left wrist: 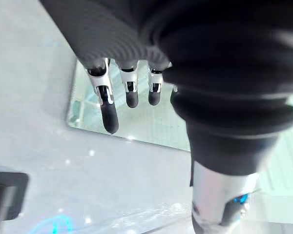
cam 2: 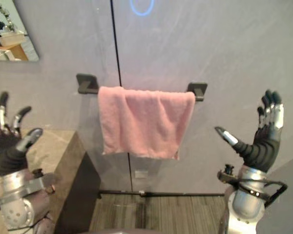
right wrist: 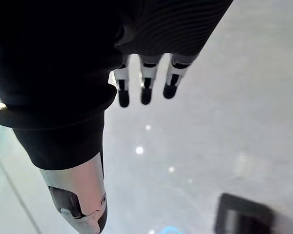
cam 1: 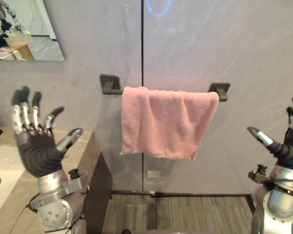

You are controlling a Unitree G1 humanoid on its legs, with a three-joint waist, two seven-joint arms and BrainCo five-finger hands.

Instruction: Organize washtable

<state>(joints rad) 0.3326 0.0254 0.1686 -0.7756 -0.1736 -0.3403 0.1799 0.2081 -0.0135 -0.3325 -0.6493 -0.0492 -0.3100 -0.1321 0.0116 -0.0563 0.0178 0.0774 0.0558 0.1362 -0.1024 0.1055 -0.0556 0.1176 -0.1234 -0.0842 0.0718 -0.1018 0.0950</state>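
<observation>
A pink towel [cam 1: 166,122] hangs folded over a dark wall-mounted towel bar [cam 1: 112,85] on the grey wall, its lower edge slanting down to the right. My left hand [cam 1: 36,146] is raised to the left of the towel, palm forward, fingers straight and spread, holding nothing. On the other side of the towel my right hand [cam 2: 261,144] is also lifted, open and empty, thumb pointing toward the towel. Both hands are well apart from the cloth.
A beige stone washtable [cam 1: 83,146] with a white basin [cam 1: 2,168] stands at the lower left under my left hand. A mirror [cam 1: 24,29] hangs at the upper left. Striped dark flooring [cam 1: 176,214] lies below the towel.
</observation>
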